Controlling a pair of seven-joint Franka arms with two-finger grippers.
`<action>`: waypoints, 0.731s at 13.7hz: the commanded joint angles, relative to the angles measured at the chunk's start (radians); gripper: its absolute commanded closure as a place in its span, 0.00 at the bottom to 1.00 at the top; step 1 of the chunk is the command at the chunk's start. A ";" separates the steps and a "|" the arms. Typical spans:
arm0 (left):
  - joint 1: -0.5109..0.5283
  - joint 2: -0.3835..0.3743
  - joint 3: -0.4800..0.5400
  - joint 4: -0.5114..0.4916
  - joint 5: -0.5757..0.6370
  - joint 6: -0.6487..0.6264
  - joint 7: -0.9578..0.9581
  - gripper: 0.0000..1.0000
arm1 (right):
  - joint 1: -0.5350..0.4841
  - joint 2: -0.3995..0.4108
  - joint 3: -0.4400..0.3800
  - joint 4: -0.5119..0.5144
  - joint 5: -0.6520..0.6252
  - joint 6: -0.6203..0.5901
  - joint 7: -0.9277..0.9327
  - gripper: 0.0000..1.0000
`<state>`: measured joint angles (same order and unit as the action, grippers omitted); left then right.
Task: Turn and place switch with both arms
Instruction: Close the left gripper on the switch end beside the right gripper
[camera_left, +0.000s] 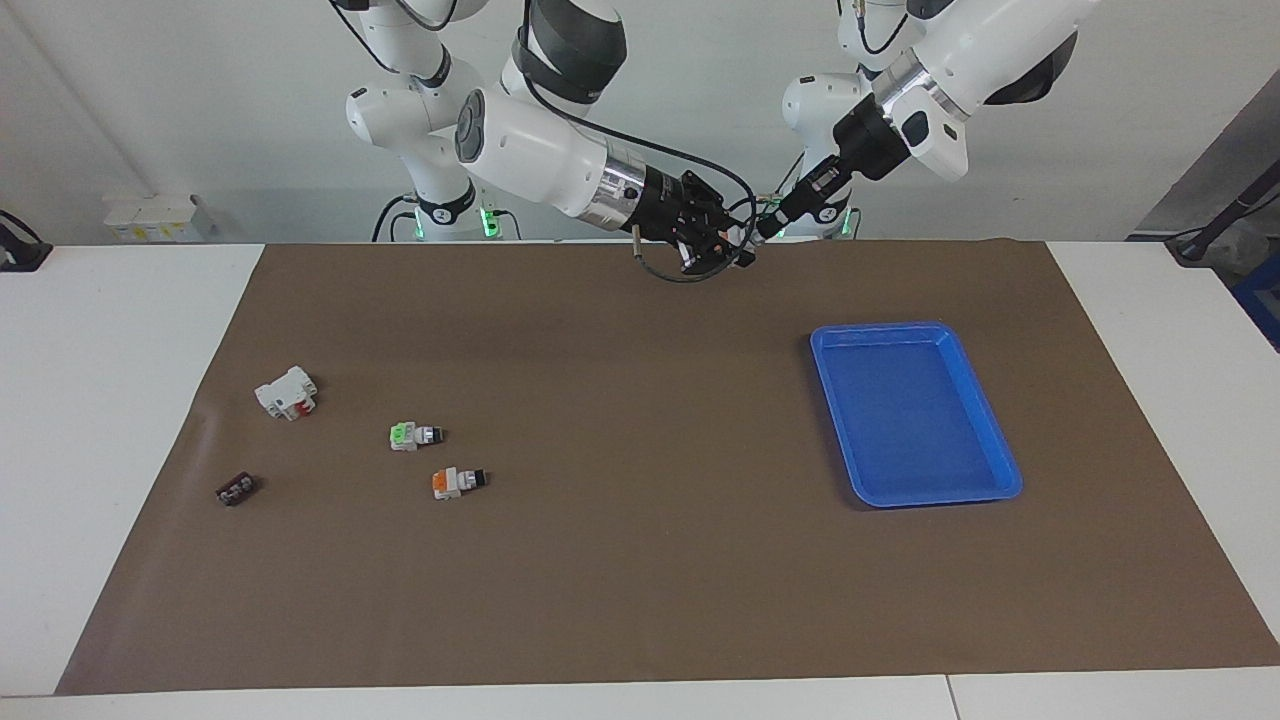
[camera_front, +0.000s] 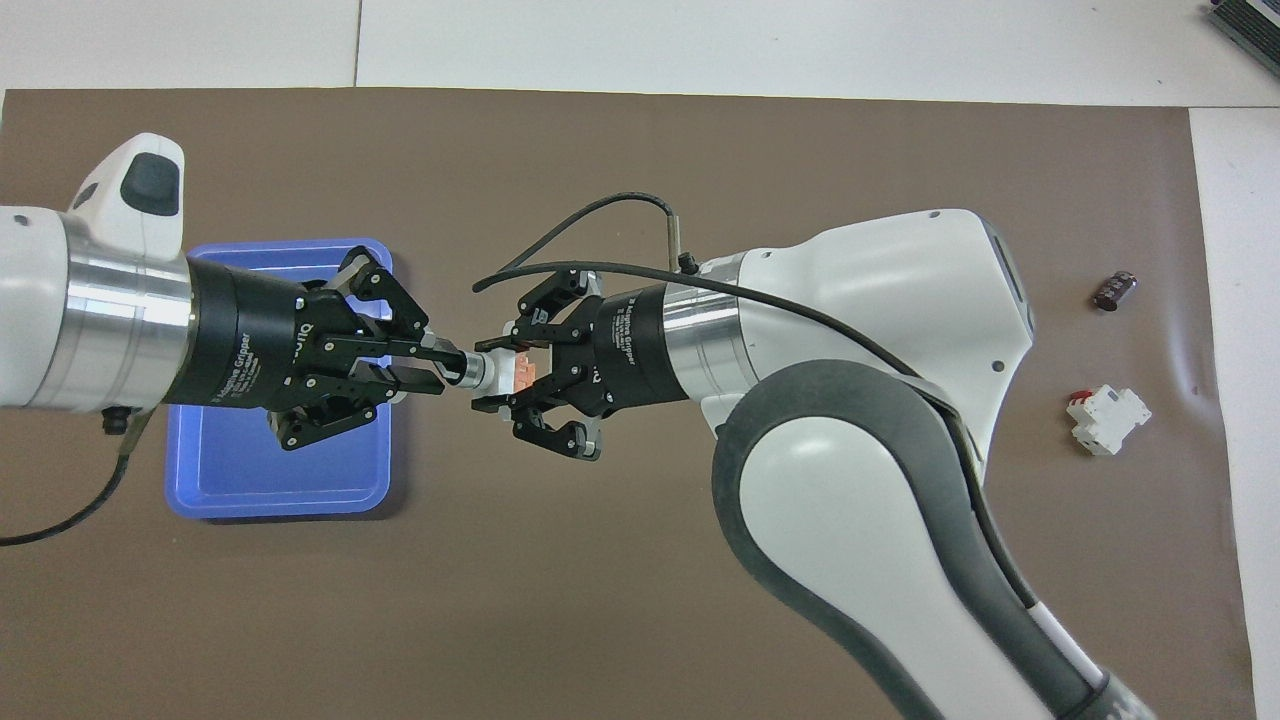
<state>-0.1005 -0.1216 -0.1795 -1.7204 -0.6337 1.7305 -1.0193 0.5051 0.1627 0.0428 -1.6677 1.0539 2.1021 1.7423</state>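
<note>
The switch (camera_front: 492, 370), white-grey with an orange block and a black knob, is held in the air between both grippers, over the brown mat. My right gripper (camera_front: 505, 372) is shut on its orange-block end. My left gripper (camera_front: 440, 366) comes in from the tray's end, its fingertips (camera_front: 432, 384) still open around the black knob. In the facing view the two hands meet high over the mat, the left gripper (camera_left: 766, 228) against the right gripper (camera_left: 735, 245). A second orange-block switch (camera_left: 457, 482) lies on the mat toward the right arm's end.
A blue tray (camera_left: 915, 412) sits on the mat toward the left arm's end, partly under the left gripper in the overhead view (camera_front: 290, 480). Toward the right arm's end lie a green-block switch (camera_left: 413, 436), a white block with a red part (camera_left: 287, 392) and a small dark part (camera_left: 235, 489).
</note>
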 joint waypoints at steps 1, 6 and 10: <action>0.002 -0.029 0.006 -0.033 -0.038 0.006 0.025 0.80 | -0.010 -0.022 0.002 -0.014 0.003 -0.030 0.009 1.00; 0.005 -0.041 0.020 -0.059 -0.061 0.006 0.102 0.81 | -0.014 -0.023 0.002 -0.014 0.000 -0.036 0.009 1.00; 0.007 -0.041 0.021 -0.064 -0.095 0.011 0.114 0.81 | -0.014 -0.023 0.000 -0.014 0.000 -0.037 0.009 1.00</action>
<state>-0.0990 -0.1245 -0.1628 -1.7402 -0.6891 1.7306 -0.9297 0.5036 0.1577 0.0404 -1.6677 1.0538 2.0817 1.7423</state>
